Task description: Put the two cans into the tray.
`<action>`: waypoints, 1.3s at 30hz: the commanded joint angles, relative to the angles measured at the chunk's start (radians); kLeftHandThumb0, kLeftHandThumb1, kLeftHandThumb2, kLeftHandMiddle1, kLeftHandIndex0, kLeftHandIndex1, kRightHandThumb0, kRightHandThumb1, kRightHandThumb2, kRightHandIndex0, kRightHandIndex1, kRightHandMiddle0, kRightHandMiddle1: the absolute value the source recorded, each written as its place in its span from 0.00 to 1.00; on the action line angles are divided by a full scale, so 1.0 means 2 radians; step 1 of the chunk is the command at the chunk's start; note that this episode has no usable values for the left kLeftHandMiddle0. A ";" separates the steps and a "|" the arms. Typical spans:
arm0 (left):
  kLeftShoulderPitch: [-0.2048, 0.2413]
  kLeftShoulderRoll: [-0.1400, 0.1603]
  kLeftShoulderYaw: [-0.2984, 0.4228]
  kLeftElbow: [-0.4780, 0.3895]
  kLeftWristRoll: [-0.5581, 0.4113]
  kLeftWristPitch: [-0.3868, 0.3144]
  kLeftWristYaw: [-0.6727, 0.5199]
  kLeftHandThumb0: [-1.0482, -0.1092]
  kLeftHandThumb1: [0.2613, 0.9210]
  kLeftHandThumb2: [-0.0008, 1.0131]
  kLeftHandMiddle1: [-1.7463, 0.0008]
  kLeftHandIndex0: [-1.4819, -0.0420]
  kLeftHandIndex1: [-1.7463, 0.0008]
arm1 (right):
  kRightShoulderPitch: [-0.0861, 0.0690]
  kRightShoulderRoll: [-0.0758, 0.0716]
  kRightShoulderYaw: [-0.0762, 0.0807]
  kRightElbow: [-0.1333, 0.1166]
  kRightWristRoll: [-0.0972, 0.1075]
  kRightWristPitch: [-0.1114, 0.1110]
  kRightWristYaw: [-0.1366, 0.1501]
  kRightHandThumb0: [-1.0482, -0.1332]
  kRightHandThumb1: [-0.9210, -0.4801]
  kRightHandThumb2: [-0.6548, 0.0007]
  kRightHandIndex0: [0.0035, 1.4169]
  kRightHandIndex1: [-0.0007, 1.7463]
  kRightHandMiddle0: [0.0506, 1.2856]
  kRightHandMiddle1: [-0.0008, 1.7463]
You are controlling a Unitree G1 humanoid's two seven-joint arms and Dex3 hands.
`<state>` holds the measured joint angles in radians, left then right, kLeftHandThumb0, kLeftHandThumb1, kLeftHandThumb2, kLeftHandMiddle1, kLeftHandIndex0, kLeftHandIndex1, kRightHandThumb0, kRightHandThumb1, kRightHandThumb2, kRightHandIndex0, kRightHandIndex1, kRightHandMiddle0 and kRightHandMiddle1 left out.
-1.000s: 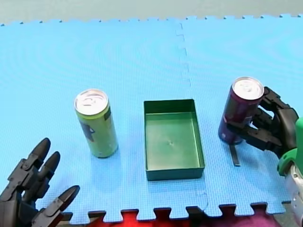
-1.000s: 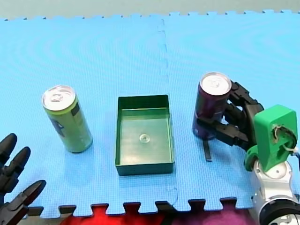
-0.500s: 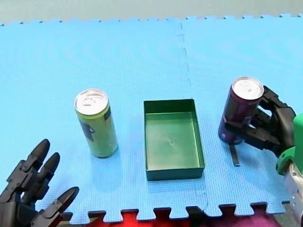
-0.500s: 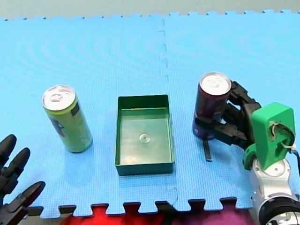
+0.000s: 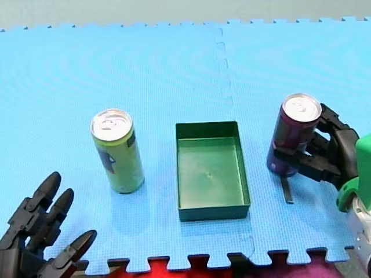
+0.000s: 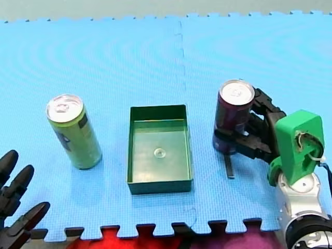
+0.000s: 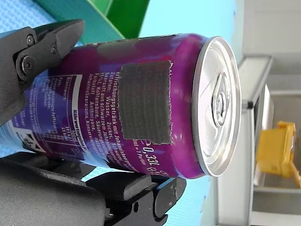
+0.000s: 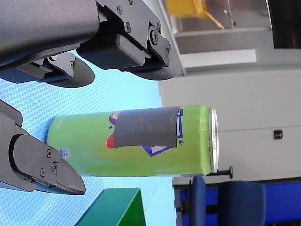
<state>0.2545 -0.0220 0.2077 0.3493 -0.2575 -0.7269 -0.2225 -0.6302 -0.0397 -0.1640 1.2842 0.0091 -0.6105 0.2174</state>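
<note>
The work surface is a blue foam mat (image 5: 145,69) made of interlocking tiles. A toothed seam (image 5: 227,81) runs from the far edge toward the middle. Along the near edge, red and purple show beneath the mat's teeth.

A green tray (image 5: 213,212) sits in the middle, open side up, with nothing in it.

The purple can (image 5: 293,136) is upright just to the right of the tray, outside it. The right hand (image 5: 331,152) comes in from the right side, and its black fingers (image 5: 288,155) are open around the can's lower body. I cannot tell whether the base touches the mat. A short dark strip (image 5: 286,190) lies on the mat by the can's foot. A green part (image 6: 296,145) sits at the right wrist.

The first wrist view shows the same hand close up, with fingers on both sides of the can and a grey patch (image 7: 143,101) on its side.

The green can (image 5: 119,153) stands upright left of the tray, well apart from the purple can.

The left hand (image 5: 40,231) is at the near left corner. It holds nothing and its fingers are not curled.

In the second wrist view black fingers (image 8: 127,42) frame the green can without touching it. Pale cabinet fronts (image 8: 225,99) and a yellow object (image 8: 188,7) stand behind it.
</note>
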 commanded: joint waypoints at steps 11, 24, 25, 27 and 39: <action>-0.005 0.005 0.005 0.006 -0.003 0.000 -0.006 0.00 0.82 0.00 1.00 0.68 1.00 | -0.015 0.006 0.001 0.002 -0.004 0.003 -0.007 0.00 0.52 1.00 0.31 0.00 0.27 0.00; -0.006 0.006 0.006 0.003 -0.001 0.001 -0.004 0.00 0.82 0.00 1.00 0.68 1.00 | -0.008 0.016 0.010 -0.007 -0.032 -0.047 -0.109 0.79 0.37 0.99 0.99 0.03 0.98 0.01; -0.005 0.006 0.006 0.002 0.000 0.001 -0.004 0.00 0.82 0.00 1.00 0.68 1.00 | -0.008 0.016 0.010 -0.007 -0.032 -0.047 -0.109 0.79 0.37 0.99 0.99 0.03 0.98 0.01; -0.006 0.006 0.006 0.001 0.000 0.002 -0.003 0.00 0.82 0.00 1.00 0.68 1.00 | -0.009 0.015 0.010 -0.007 -0.031 -0.047 -0.109 0.79 0.36 0.99 0.99 0.02 0.98 0.01; -0.006 0.004 0.006 0.002 0.002 0.003 0.001 0.00 0.83 0.00 1.00 0.68 1.00 | -0.008 0.011 0.007 -0.009 -0.023 -0.043 -0.096 0.79 0.34 0.99 0.98 0.01 0.98 0.00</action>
<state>0.2424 -0.0167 0.2163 0.3529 -0.2544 -0.7205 -0.2239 -0.6464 -0.0079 -0.1466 1.2732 -0.0453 -0.6988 0.0261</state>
